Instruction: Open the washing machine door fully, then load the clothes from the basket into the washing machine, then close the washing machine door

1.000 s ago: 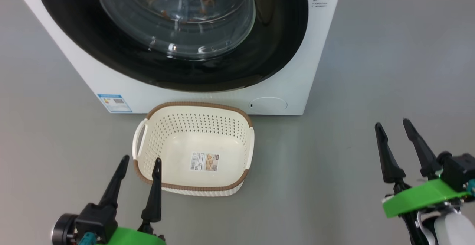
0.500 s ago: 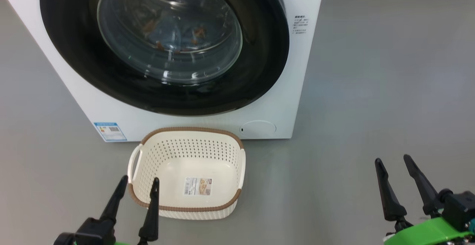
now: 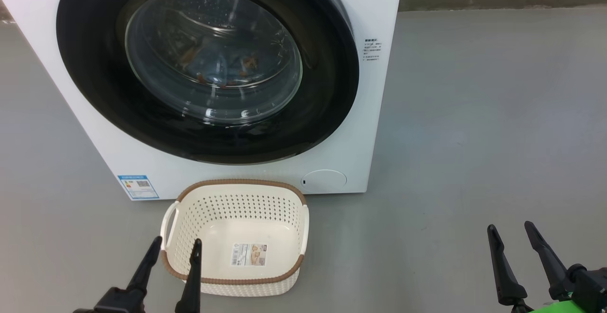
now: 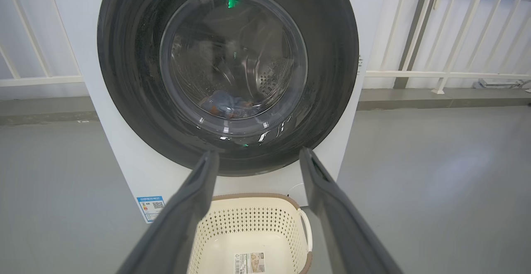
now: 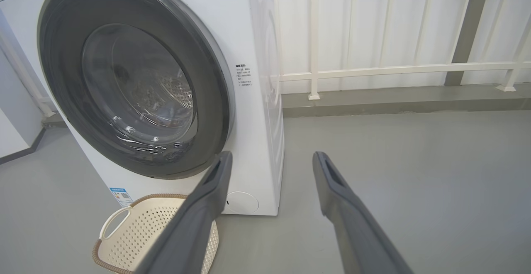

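The white washing machine (image 3: 374,114) (image 4: 124,153) (image 5: 261,58) stands before me with its round black door (image 3: 95,90) (image 4: 128,79) (image 5: 62,66) shut. Through the glass I see light blue clothes (image 3: 223,64) (image 4: 228,103) with orange-brown prints lying in the drum. The cream basket (image 3: 235,199) (image 4: 249,220) (image 5: 145,232) sits on the floor in front of the machine, with only a barcode sticker on its bottom. My left gripper (image 3: 176,243) (image 4: 257,155) is open at the basket's near left corner, holding nothing. My right gripper (image 3: 512,227) (image 5: 271,157) is open over bare floor to the right.
Grey floor (image 3: 474,137) stretches wide to the right of the machine. A white railing (image 5: 394,68) and a low kerb (image 5: 394,99) run behind it. A blue label (image 3: 138,186) and a round flap (image 3: 324,180) sit low on the machine's front.
The head camera has tilted up, so machine and basket sit lower in the picture. Both grippers have sunk toward the bottom edge and stay open. The door and basket have not moved.
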You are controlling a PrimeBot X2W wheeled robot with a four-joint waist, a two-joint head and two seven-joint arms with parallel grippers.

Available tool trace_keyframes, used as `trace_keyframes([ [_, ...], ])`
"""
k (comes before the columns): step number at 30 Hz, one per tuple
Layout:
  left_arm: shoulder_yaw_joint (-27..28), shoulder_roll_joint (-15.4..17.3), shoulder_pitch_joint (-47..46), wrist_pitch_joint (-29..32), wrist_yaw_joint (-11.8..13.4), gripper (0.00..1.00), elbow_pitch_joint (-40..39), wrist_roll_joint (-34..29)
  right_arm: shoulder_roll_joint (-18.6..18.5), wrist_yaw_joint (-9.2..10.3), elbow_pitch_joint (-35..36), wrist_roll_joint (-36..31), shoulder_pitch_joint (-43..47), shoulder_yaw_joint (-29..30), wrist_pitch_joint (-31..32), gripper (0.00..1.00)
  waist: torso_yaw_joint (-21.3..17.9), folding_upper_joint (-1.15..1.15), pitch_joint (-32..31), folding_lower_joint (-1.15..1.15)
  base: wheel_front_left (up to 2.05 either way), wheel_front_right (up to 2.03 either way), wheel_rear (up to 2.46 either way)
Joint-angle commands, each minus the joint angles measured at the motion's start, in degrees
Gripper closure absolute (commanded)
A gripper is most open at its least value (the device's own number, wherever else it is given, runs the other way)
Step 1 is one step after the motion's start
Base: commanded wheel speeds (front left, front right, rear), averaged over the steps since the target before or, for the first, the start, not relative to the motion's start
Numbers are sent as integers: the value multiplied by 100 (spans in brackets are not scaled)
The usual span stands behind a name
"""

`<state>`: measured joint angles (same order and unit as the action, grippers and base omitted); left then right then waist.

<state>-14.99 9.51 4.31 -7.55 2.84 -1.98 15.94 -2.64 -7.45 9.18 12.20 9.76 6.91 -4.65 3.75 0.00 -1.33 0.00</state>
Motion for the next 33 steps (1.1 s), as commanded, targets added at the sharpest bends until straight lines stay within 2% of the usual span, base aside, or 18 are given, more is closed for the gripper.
trace_keyframes([
  [1,188,109,-150,3,50,0,-210,48,-50,-3,190,-95,-66,-96,4,0,-2,0,-8,0,0,0,0],
  [33,114,182,-87,-9,172,0,-240,131,-24,-3,152,23,-43,-76,-52,0,11,0,-51,0,0,0,0],
])
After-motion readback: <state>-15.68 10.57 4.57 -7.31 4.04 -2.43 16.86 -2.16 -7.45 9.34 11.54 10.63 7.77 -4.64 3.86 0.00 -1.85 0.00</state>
